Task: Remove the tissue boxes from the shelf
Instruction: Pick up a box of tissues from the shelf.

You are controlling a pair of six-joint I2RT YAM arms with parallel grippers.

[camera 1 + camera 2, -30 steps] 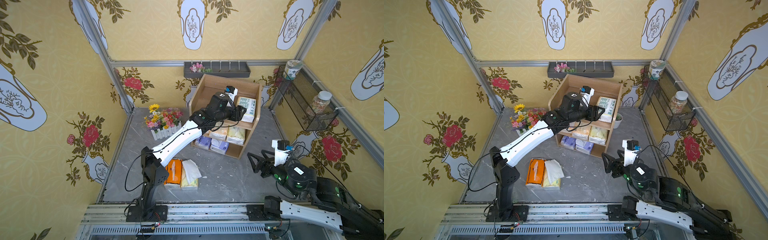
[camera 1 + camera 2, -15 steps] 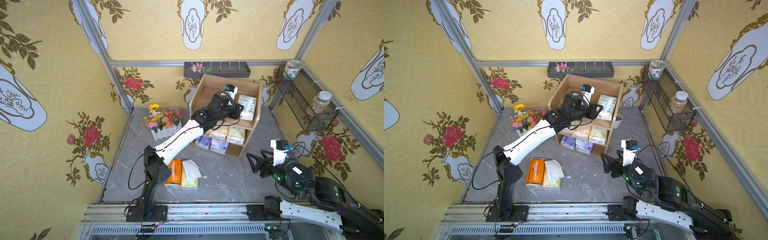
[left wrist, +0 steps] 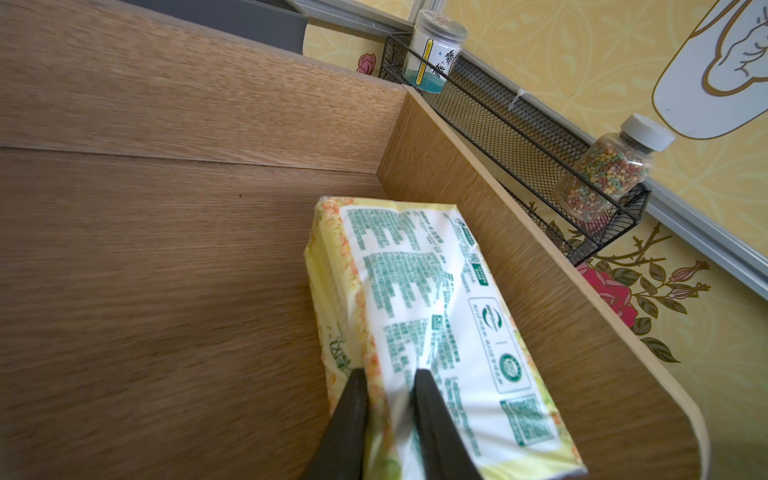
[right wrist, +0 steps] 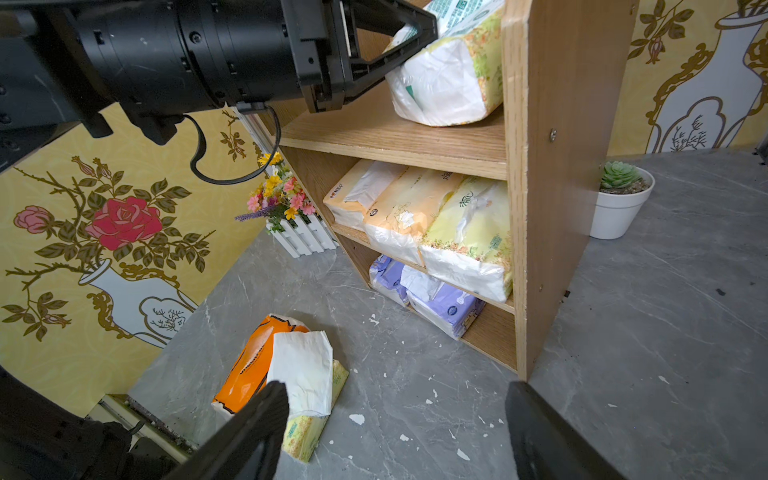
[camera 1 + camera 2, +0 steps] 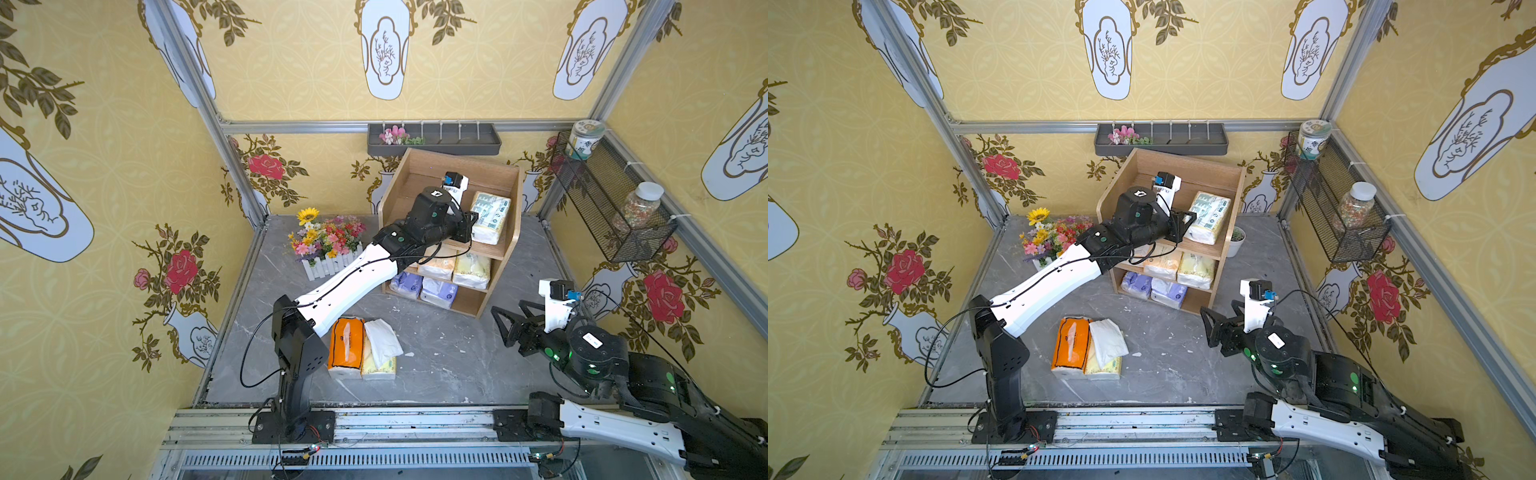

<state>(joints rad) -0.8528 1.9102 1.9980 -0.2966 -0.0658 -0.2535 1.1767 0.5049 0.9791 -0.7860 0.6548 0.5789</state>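
Note:
The light-wood shelf (image 5: 513, 232) stands at the back of the grey floor. On its top tier lies a white tissue box with green print (image 3: 436, 299) (image 5: 490, 216). My left gripper (image 3: 388, 399) (image 5: 471, 226) is shut on the near left edge of that box. The middle tier holds cream tissue boxes (image 4: 399, 208) and the bottom tier holds two lavender ones (image 4: 444, 307). An orange box (image 5: 346, 347) and a pale yellow one (image 5: 380, 357) with a tissue sticking out lie on the floor. My right gripper (image 4: 395, 399) (image 5: 505, 324) hangs open and empty over the floor, right of the shelf's front.
A white planter of flowers (image 5: 326, 245) stands left of the shelf. A small succulent pot (image 4: 621, 199) sits right of it. A dark wall tray (image 5: 434, 139) hangs behind the shelf. A black wire basket (image 5: 611, 208) with two jars hangs on the right wall.
My left gripper's jaws have closed from wide open onto the edge of the green-printed box. The right arm has hardly moved.

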